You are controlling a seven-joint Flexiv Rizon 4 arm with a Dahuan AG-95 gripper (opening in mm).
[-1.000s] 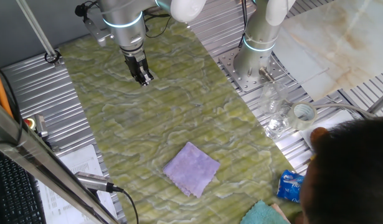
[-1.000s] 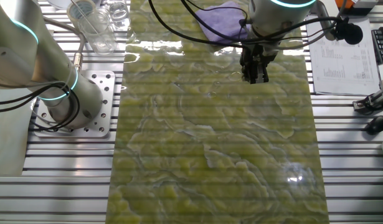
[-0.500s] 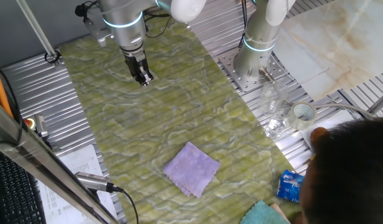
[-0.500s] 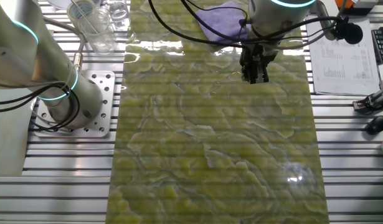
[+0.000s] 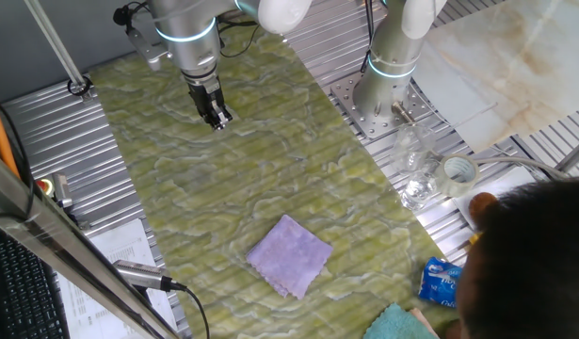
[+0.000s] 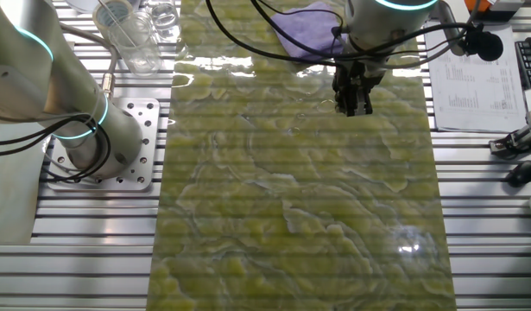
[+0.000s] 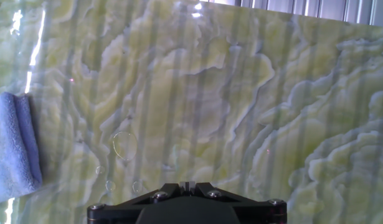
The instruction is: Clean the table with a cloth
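Fingers of the gripper [image 5: 218, 118] looked drawn together with nothing between them, as far as both fixed views showed (the hand view showed their tips together at its lower edge, which confirmed this). It hung over the far part of the table [image 5: 270, 179], its tips well above the green-yellow surface.

Going left to right in one fixed view: a keyboard and a sheet of paper [image 5: 105, 254] lay at the left margin, then the gripper stood over the table's upper end, then the cloth [image 5: 289, 254] lay flat on the nearer part of the table, well apart from the gripper. Further right stood clear plastic cups [image 5: 416, 174], a roll of tape [image 5: 458, 171] and a blue packet [image 5: 442, 281], with a teal cloth [image 5: 397, 325] at the bottom edge.

By my reading the task had barely begun: the cloth was not in the gripper and no wiping contact showed. Faint ring marks [image 7: 124, 146] sat on the table surface in the hand view, possibly what needs cleaning. Left to do: reach the cloth, grip it, and sweep it across the table.
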